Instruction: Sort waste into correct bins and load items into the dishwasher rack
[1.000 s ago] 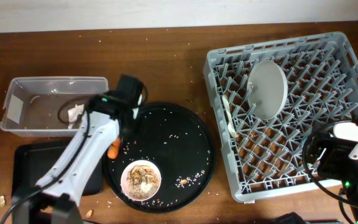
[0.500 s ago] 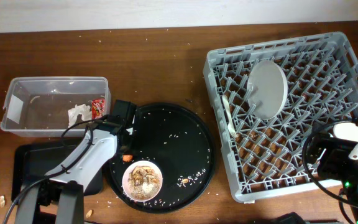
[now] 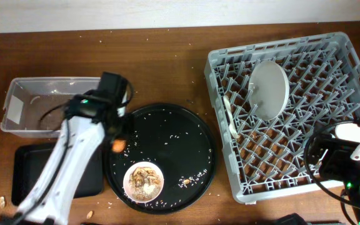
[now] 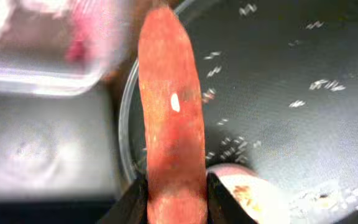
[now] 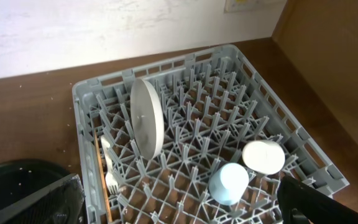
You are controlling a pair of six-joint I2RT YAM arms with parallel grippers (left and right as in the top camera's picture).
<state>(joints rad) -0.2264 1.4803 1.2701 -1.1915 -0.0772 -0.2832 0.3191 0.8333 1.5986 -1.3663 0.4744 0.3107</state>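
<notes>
My left gripper (image 4: 176, 200) is shut on the thick end of an orange carrot (image 4: 171, 118), which hangs above the left rim of the round black tray (image 3: 186, 144). From overhead the carrot (image 3: 117, 145) shows just below the left gripper (image 3: 112, 128). The clear tub (image 3: 24, 119) lies up and left of it, and the flat black tray (image 3: 27, 165) down and left. A small white bowl (image 3: 142, 180) of brownish scraps sits on the round tray. In the grey rack (image 5: 86, 99) stand a pale plate (image 5: 146, 118), a light blue cup (image 5: 229, 182) and a white cup (image 5: 263, 157). My right gripper (image 5: 179, 193) is open over the rack's near side.
Rice grains are scattered over the round tray and the wooden table. A white fork (image 5: 107, 168) lies along the rack's left side. Blurred white and red shapes show inside the tub (image 4: 42, 56). The right arm (image 3: 349, 159) sits at the rack's lower right corner.
The left gripper shut on the carrot at the round tray's left rim and lifted it slightly up and left. The right arm stayed still.
</notes>
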